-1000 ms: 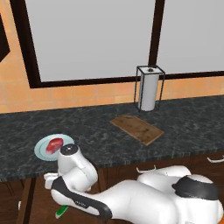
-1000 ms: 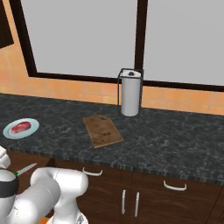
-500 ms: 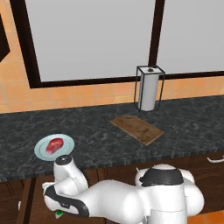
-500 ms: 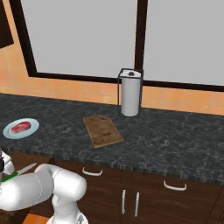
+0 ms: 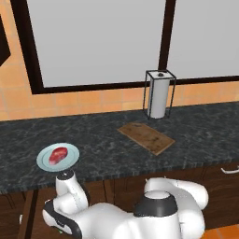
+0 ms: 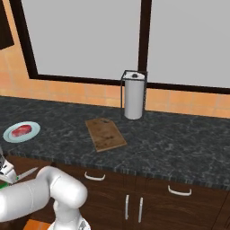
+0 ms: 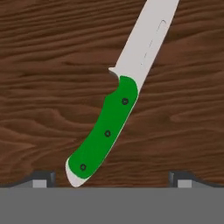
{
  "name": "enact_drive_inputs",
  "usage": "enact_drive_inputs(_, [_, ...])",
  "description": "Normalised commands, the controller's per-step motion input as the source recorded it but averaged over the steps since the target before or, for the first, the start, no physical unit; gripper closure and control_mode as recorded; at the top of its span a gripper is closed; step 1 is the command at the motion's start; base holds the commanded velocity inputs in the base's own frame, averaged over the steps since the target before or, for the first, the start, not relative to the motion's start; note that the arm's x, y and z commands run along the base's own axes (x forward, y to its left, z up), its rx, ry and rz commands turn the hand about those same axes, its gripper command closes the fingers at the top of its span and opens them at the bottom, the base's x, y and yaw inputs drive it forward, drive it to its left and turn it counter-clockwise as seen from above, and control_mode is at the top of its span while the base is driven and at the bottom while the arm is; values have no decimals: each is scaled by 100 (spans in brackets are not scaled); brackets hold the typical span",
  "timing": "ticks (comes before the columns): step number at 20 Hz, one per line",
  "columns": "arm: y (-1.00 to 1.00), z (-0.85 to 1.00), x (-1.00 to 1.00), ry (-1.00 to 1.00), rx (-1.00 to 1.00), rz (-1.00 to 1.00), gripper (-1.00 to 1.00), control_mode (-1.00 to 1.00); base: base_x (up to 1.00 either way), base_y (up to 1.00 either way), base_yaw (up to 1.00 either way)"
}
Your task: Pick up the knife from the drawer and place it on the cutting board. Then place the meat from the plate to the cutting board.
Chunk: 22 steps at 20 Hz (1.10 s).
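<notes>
Spread wide, the two-finger gripper (image 7: 111, 177) shows its two small dark fingertips (image 7: 43, 178) at the bottom corners of the hand view, well apart from each other and closed on nothing. Between them lies the small kitchen knife with a bright green handle and short silver blade (image 7: 114, 121), flat on the dark brown grainy wood of the drawer floor (image 7: 48, 87). Its handle butt sits near the 7 o'clock fingertip, just beside it, and the blade runs away toward 1 o'clock, tilted across the grain. Whether the fingertip touches the butt cannot be told.

In the right base view a sliver of the blade and a spot of green show at the left edge, at about 8 o'clock, just past the white arm (image 6: 40, 195).

On the black speckled stone counter (image 5: 98, 140), the round pale blue-green plate (image 5: 58, 157) sits at 8 o'clock in the left base view, near the front edge, with the small red marbled steak slab (image 5: 59, 154) lying on it. The flat rectangular brown wooden cutting board (image 5: 145, 137) lies well apart from the plate, right of centre, set at an angle. Behind it, toward 1 o'clock, a white paper-towel roll in a dark wire stand (image 5: 158, 94) stands upright near the orange tiled wall.
</notes>
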Motion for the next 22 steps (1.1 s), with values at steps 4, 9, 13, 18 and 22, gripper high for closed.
enact_drive_inputs(4, [4, -40, 0, 0, 0, 0, -100, -100, 0, 0, 0])
enact_drive_inputs(9, [7, -39, 0, 0, -1, 0, -100, -100, 0, 0, 0])
enact_drive_inputs(13, [12, -16, 1, 0, -3, 0, -100, -100, 0, 0, 0])
enact_drive_inputs(18, [20, 0, 2, 0, -1, 0, -100, -100, 0, 0, 0])
enact_drive_inputs(22, [6, -29, 0, 0, 0, -1, -100, -100, 0, 0, 0])
